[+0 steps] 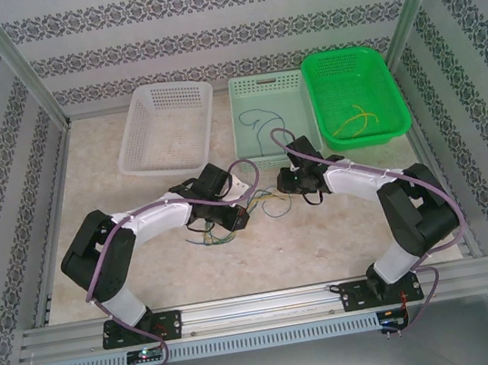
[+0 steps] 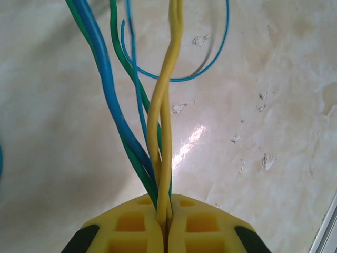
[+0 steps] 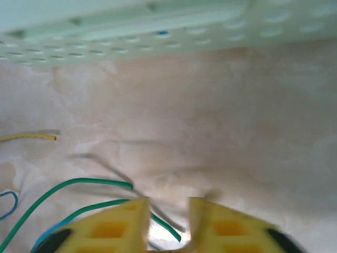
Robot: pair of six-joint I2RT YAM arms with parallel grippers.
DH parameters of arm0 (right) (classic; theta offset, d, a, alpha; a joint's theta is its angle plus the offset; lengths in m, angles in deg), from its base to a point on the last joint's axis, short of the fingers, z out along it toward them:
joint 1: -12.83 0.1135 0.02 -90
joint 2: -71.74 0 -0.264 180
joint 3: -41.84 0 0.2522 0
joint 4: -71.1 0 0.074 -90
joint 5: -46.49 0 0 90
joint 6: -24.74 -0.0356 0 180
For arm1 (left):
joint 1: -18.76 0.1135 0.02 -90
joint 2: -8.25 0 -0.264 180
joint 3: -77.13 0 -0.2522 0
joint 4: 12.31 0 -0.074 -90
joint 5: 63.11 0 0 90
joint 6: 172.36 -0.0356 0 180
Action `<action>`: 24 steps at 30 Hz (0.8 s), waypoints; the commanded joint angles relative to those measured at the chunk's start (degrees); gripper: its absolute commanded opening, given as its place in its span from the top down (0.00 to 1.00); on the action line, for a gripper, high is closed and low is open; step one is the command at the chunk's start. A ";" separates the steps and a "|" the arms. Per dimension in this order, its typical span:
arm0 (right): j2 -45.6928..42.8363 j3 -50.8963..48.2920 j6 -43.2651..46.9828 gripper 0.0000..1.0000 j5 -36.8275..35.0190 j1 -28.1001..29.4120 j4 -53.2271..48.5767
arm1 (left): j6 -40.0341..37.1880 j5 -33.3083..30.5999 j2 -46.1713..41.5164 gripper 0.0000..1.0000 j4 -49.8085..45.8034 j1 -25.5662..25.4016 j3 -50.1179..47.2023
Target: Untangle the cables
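Observation:
My left gripper (image 2: 167,203) is shut on a twisted bundle of the cables: two yellow strands (image 2: 164,105), a thick blue one (image 2: 105,79) and green ones (image 2: 118,47) run up from the yellow jaws. In the top view that gripper (image 1: 224,218) sits mid-table, and the cables (image 1: 265,202) stretch right toward my right gripper (image 1: 300,185). The right gripper (image 3: 168,211) looks blurred, its jaws apart, and a green cable (image 3: 167,226) passes through the gap. Another green strand (image 3: 79,183) and a yellow end (image 3: 31,137) lie to its left.
Three baskets line the back: white (image 1: 172,85), pale green (image 1: 265,77) holding a dark cable (image 1: 258,123), and bright green (image 1: 342,55) holding yellow cables (image 1: 354,120). The pale basket's wall (image 3: 158,37) is close ahead of the right gripper. Metal frame rails border the table.

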 commanded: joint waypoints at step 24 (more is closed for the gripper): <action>-22.06 8.63 7.54 0.97 -8.18 1.40 -15.50 | 3.03 -15.35 -13.18 0.01 5.76 -0.84 -0.69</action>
